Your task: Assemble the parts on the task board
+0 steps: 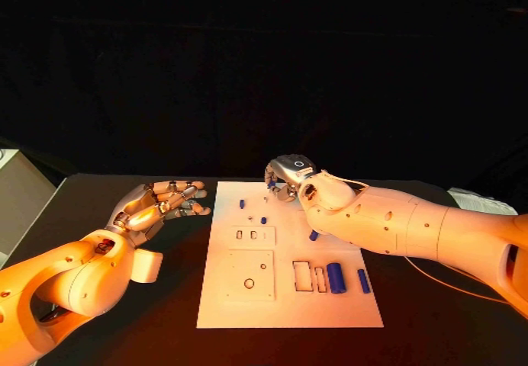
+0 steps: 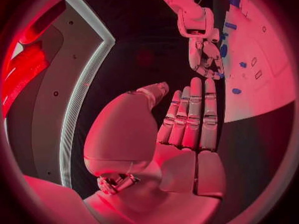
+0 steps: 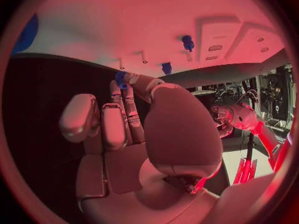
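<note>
At the far edge of the task board (image 1: 288, 311), the right hand (image 1: 284, 178) pinches a small blue part (image 3: 121, 78) at its fingertips, just over the board's top end. Two other small blue parts (image 1: 242, 203) stand close by on the board. Nearer the robot, a big blue part (image 1: 336, 278) lies beside some slots. The left hand (image 1: 165, 203) hangs beside the board, off its left edge, fingers straight and side by side, holding nothing. I think the step is placing this part. Next, it likely needs to line up with its hole and go straight down.
</note>
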{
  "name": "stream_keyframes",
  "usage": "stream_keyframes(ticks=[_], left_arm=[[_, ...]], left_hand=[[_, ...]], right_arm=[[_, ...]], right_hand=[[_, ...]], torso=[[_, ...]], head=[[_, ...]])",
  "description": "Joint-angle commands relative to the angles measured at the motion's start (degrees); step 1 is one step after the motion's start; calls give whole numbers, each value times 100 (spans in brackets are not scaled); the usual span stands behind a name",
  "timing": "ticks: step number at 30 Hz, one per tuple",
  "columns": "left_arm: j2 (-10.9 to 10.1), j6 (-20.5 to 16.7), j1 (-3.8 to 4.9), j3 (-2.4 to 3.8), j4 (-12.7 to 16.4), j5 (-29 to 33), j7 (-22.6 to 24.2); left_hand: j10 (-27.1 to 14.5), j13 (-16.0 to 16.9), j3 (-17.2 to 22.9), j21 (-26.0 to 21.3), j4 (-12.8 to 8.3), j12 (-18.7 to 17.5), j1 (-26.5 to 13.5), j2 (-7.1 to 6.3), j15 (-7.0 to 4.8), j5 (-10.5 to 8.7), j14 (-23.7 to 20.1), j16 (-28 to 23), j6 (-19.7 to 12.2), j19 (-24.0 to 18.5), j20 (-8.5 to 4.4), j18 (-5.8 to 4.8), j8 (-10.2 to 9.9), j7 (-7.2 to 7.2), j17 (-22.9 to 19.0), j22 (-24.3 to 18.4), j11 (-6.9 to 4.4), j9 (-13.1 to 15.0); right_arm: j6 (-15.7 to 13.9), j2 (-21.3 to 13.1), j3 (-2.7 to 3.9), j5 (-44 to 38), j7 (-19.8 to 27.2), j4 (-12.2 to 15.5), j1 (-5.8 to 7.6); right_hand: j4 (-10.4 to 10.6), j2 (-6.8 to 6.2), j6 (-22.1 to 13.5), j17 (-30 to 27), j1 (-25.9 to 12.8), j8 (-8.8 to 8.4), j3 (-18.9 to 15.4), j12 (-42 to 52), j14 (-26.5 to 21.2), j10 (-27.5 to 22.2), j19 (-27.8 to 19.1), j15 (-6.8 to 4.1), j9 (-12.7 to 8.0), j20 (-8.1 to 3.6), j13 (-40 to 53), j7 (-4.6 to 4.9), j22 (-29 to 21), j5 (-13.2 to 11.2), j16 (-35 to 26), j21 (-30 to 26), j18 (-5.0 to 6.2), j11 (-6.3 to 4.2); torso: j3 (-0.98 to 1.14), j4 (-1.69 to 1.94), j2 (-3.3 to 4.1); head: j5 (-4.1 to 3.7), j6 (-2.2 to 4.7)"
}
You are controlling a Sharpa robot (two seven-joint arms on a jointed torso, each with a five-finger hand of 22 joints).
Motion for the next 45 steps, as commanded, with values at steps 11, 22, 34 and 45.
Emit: stream_keyframes(ticks=[11, 22, 34, 45], left_arm=[[2, 126, 0, 4, 17, -46, 11], [7, 125, 2, 5, 35, -50, 2], [10, 122, 2, 5, 28, -51, 1], [12, 121, 2, 5, 23, -51, 0]], left_hand=[[-8, 6, 33, 2, 8, -19, 6, -46, 4, -2, -38, 29, 13, -29, 2, 54, -6, 36, 7, 6, 25, 6], [-11, 6, 33, 2, 8, -19, 5, -48, 6, -3, -45, 32, 11, -32, 3, 54, -8, 38, 8, 6, 26, 6], [-11, 6, 33, 2, 8, -19, 5, -48, 6, -3, -45, 32, 11, -32, 3, 54, -8, 38, 8, 6, 26, 6], [-11, 6, 33, 2, 8, -19, 5, -48, 6, -3, -45, 32, 11, -32, 3, 54, -8, 38, 8, 6, 26, 6]], right_arm=[[58, 98, 4, -89, 6, -171, -3], [174, 164, 0, 17, 48, -282, -14], [214, 161, 0, 57, 68, -260, -16], [195, 215, -1, 58, 89, -304, -17]], right_hand=[[-43, 98, -22, 30, 50, -14, -7, -20, 140, 346, -3, -13, 11, -36, 261, 12, 33, 23, 46, 47, -88, -319], [-45, 89, -24, 30, 38, -12, -12, -23, 141, 347, -7, -11, 19, -34, 266, 13, 25, 18, 49, 41, -87, -317], [-47, 85, -28, 32, 28, -12, -15, -27, 141, 347, -7, -9, 26, -33, 271, 14, 33, 17, 53, 47, -88, -316], [-47, 79, -43, 30, 11, -17, -18, -40, 141, 336, -10, -6, 35, -30, 276, 16, 35, 17, 56, 47, -88, -312]], torso=[[-1, 14, 32], [1, 13, 53], [0, 2, 61], [-6, 11, 67]], head=[[14, 8], [43, -33], [51, -49], [39, -49]])
